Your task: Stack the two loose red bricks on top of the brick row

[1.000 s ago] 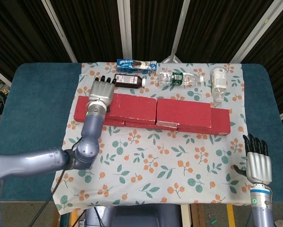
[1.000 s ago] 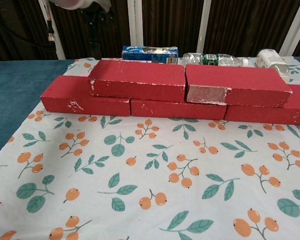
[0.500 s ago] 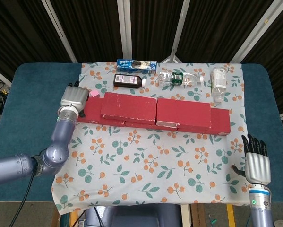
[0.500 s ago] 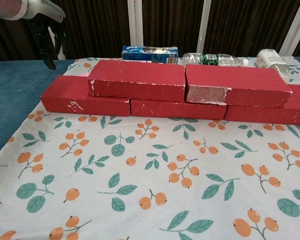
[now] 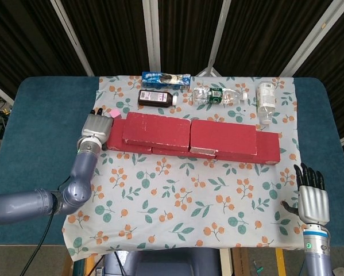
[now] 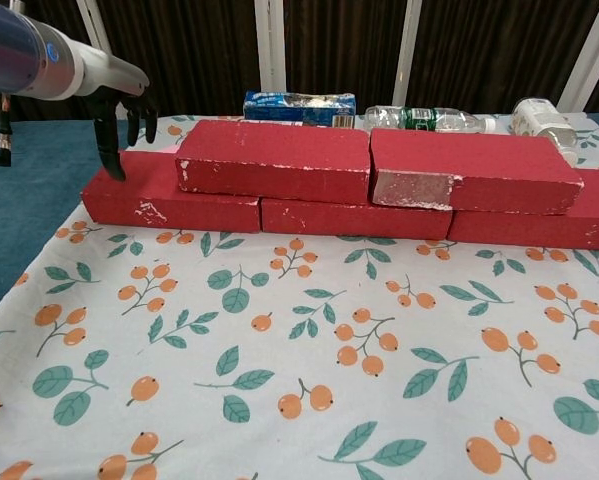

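Teal table (image 5: 39, 126) carries a floral cloth (image 5: 183, 201) across its middle. Red bricks dominate the cloth's far half — a brick row (image 5: 240, 156) runs left to right, with two upper bricks already lying on it: the left upper brick (image 5: 156, 132) and the right upper brick (image 5: 224, 138), end to end and touching. At the row's left end the left hand (image 5: 95, 127) hangs with fingers pointing down and apart, holding nothing; whether its fingertips touch the end brick I cannot tell. Near the cloth's front right corner the right hand (image 5: 313, 198) stays spread, empty. Along the far edge lie a clear water bottle (image 5: 217, 95), a white-capped bottle (image 5: 266, 101), a dark bottle (image 5: 157, 98) and a blue packet (image 5: 166, 79).
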Robot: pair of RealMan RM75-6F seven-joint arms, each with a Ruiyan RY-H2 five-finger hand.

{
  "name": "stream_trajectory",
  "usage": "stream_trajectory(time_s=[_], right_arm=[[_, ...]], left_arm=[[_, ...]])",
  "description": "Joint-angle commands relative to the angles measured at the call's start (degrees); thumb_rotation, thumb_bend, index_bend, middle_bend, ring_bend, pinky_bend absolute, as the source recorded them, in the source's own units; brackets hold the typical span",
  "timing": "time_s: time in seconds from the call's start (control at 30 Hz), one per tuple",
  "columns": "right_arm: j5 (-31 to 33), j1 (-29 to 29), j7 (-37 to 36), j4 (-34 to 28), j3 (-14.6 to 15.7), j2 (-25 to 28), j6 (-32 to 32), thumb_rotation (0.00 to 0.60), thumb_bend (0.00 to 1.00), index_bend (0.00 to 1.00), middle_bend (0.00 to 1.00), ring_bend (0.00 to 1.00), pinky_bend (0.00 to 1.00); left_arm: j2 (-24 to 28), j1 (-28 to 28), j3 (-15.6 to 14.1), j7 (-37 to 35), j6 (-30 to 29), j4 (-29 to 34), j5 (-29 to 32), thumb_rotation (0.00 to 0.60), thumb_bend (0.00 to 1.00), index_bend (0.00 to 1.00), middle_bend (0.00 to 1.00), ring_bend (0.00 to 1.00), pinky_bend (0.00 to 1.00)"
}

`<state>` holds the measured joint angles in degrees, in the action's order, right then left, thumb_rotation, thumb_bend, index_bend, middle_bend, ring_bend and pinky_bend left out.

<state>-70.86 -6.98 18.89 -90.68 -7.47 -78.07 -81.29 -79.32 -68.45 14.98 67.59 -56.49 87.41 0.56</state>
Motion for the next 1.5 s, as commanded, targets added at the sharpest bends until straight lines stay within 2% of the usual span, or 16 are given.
stream_trajectory(time_s=[0.03, 0.27, 0.73, 1.5], right_arm=[[0.1, 0.0, -0.1, 0.0, 0.0, 0.0, 0.1, 0.600, 0.19, 0.00, 0.00, 0.00, 0.00], [0.2, 0.0, -0.4, 0.2, -0.1, 0.1, 0.0, 0.600, 0.19, 0.00, 0.00, 0.00, 0.00], [0.2, 0.0, -0.3, 0.3, -0.2, 0.0, 0.1, 0.600, 0.19, 0.00, 0.00, 0.00, 0.00], [0.3, -0.1, -0.5, 0.2, -0.3, 0.1, 0.1, 0.600, 0.19, 0.00, 0.00, 0.00, 0.00]], left_arm=[[-1.7, -0.9, -0.6, -0.3, -0.2, -1.5, -0.2, 0.600, 0.00, 0.29, 0.29, 0.03, 0.11], [-4.1, -2.5, -1.8, 0.1, -0.3, -3.1, 1.0, 0.600, 0.00, 0.29, 0.29, 0.03, 0.11], [-5.1, -3.6, -2.8, 0.0, -0.8, -4.2, 1.7, 0.600, 0.00, 0.29, 0.29, 0.03, 0.11], [-5.6, -4.6, -2.8, -1.1, -1.3, -3.9, 1.8, 0.600, 0.00, 0.28, 0.29, 0.03, 0.11]])
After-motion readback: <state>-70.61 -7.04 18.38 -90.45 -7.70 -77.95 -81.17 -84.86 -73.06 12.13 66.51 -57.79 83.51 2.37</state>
